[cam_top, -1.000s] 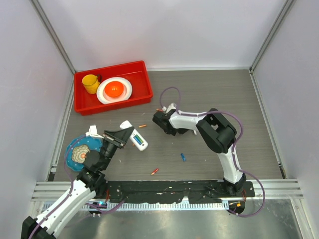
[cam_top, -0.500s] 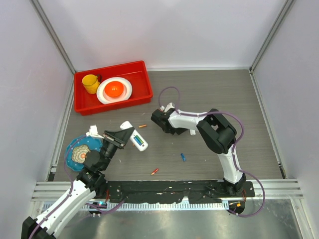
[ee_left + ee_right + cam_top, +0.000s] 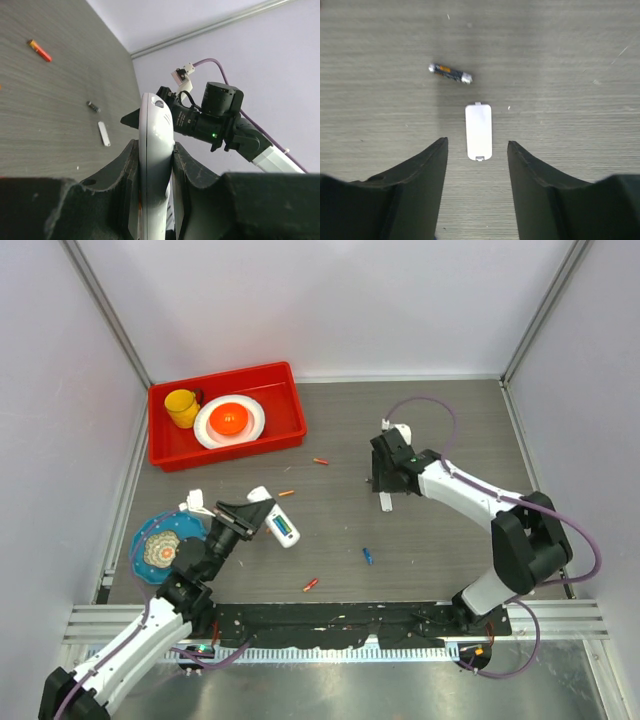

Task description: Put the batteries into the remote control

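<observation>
Two grippers, entered in turn. Left gripper [image 3: 152,156]: jaws closed on the remote control [image 3: 155,127], one finger on each broad face; the white handset stands edge-on in the wrist view and, from above, juts right of the fingers at the table's near left [image 3: 281,528], a blue and green patch on its upward face. Right gripper [image 3: 477,146]: jaws apart, nothing held, poised over a short white cover piece [image 3: 479,131] that lies flat on the grey table [image 3: 450,420] right of centre. Dark battery [image 3: 450,73]: just beyond the cover. Loose batteries across the middle: red battery [image 3: 321,460], orange battery [image 3: 286,493], blue battery [image 3: 368,556], red-orange battery [image 3: 311,585] nearest the arm bases. Far left: red bin [image 3: 290,390] holding a yellow cup [image 3: 182,407] and a white plate [image 3: 248,425]. Near left edge: a round blue dish [image 3: 148,540].
</observation>
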